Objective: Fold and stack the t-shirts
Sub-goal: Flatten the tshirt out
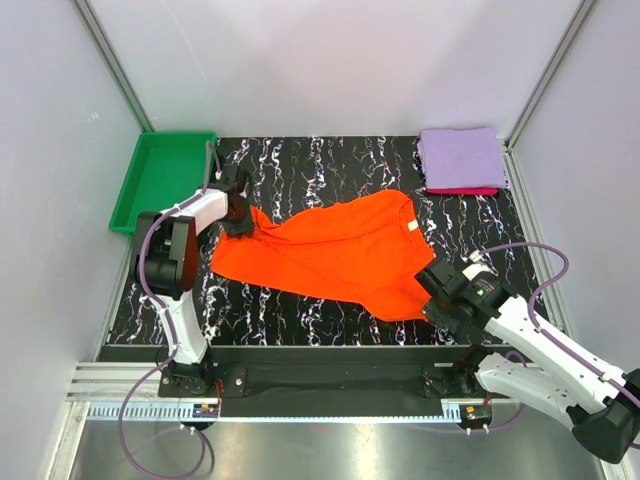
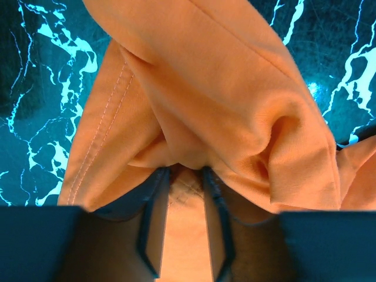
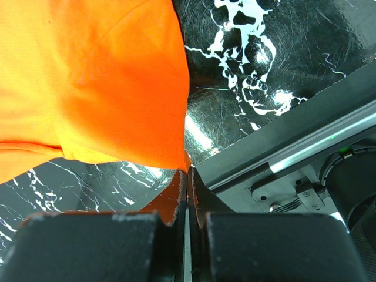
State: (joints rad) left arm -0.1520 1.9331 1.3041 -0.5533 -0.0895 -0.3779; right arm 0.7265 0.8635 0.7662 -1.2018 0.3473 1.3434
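Observation:
The orange-red t-shirt (image 1: 340,255) lies spread and rumpled across the middle of the black marbled table. My left gripper (image 1: 238,212) sits at the shirt's far-left corner. In the left wrist view its narrow jaws (image 2: 185,173) are still partly open around a bunched fold of the orange cloth (image 2: 235,106). My right gripper (image 1: 432,290) is at the near-right corner. Seen from the right wrist, it (image 3: 188,171) is shut on the tip of the shirt's hem (image 3: 106,88), lifted slightly off the table. A folded lavender t-shirt (image 1: 460,157) rests on a folded crimson-pink one (image 1: 465,190) at the back right.
A green plastic tray (image 1: 165,175) stands at the back left, just beyond the left gripper. The table's front rail (image 3: 294,141) runs right beside the right gripper. White walls close in on three sides.

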